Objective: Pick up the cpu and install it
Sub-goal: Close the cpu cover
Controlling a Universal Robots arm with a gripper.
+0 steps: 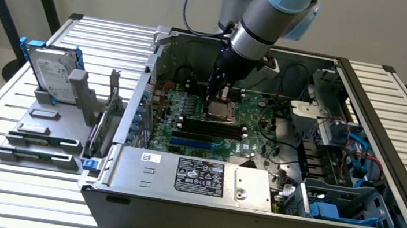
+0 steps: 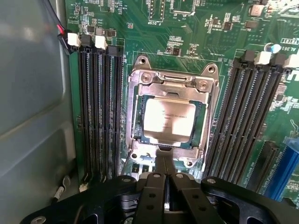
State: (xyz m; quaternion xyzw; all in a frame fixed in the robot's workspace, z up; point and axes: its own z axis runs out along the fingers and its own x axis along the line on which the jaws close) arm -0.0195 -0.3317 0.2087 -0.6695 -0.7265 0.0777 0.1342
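I am keeping watch as the gripper is hanging closed inside the open computer case, its fingertips meeting at the edge of the cpu, which is lying flat in the metal socket frame between dark memory slots.

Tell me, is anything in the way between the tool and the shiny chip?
Nothing visible is. The shut tool has its tips right at the edge of the cpu, with nothing between them. The cpu lies flat inside the socket's metal frame, where it belongs.
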